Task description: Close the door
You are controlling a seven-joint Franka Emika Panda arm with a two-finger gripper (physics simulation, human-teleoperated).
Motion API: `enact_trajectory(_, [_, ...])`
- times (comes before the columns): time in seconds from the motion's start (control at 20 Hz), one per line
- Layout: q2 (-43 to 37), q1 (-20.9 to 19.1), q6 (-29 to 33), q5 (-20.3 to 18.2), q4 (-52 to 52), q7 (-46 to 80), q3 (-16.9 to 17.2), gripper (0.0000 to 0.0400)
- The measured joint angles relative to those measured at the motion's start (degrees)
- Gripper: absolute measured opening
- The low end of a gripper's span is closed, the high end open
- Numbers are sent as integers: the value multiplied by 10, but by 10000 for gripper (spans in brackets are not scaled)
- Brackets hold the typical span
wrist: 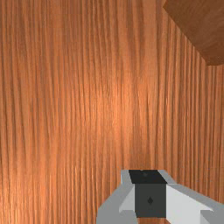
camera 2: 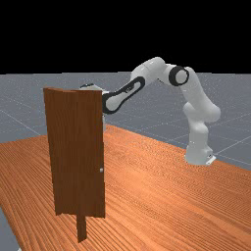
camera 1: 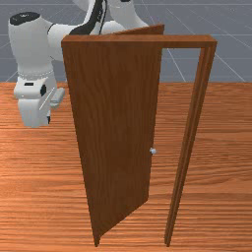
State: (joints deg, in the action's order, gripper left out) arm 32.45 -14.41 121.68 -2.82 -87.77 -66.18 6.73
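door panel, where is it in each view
front view: door panel left of middle, under the lintel
far view: left of middle, knob near its right edge
wrist view: likely the dark corner, well away from the gripper
shared landmark: orange-brown table

orange-brown wooden table (camera 1: 39, 187), grey line-marked floor (camera 2: 235, 132), black backdrop (camera 2: 122, 34)

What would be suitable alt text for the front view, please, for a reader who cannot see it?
A brown wooden door stands partly open in its frame, a small pale knob near its free edge. Behind it, a white-and-grey Franka Panda arm bends down at the front view's left, above an orange-brown wooden table.
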Motion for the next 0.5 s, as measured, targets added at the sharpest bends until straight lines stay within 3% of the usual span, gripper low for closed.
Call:
enact_trajectory(0.1, [1, -25, 3, 0, -4, 0, 13, 0])
enact_trajectory(0.5, [0, -26, -3, 3, -4, 1, 15, 0])
